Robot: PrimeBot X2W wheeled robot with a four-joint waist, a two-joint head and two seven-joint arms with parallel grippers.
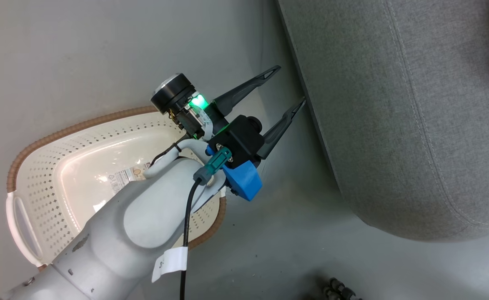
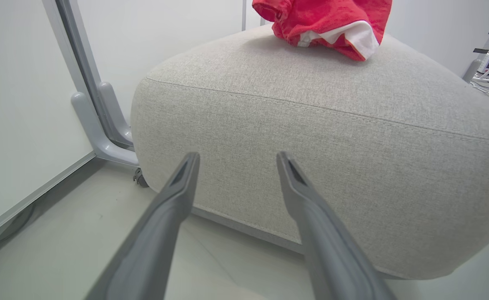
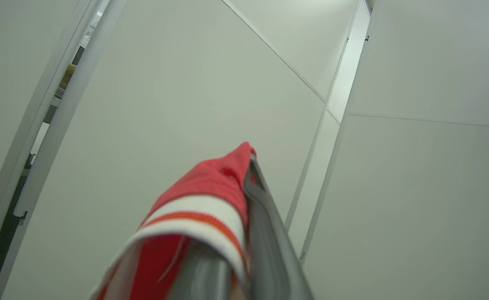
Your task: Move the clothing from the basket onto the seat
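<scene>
We see a large grey fabric seat (image 1: 394, 104) with rounded edges, standing on a pale floor (image 1: 294, 250). Near one side of it, also on the floor, sits a cream perforated basket (image 1: 40, 179) with a brown rim. The robot's pale left forearm (image 1: 144, 216) hides part of the basket's bottom. The rest is bare except for a paper label (image 1: 123, 179), and we see no clothing there.

One bunched red garment (image 2: 323, 21) with a white patch lies on top of the seat, near a rounded corner. A red jersey (image 3: 202, 196) with white and orange striped trim hangs in the air, draped over the right fingers (image 3: 265, 233).

We judge the task well along. The basket looks emptied and one garment is on the seat. The jersey has yet to be lowered onto the seat and let go.

The right fingers are pressed fully together, pinching the jersey's fabric near their tips. The left fingers (image 1: 248, 87) stand spread wide and hold nothing. They hover above the floor between basket and seat, pointing at the seat's side without touching it.
</scene>
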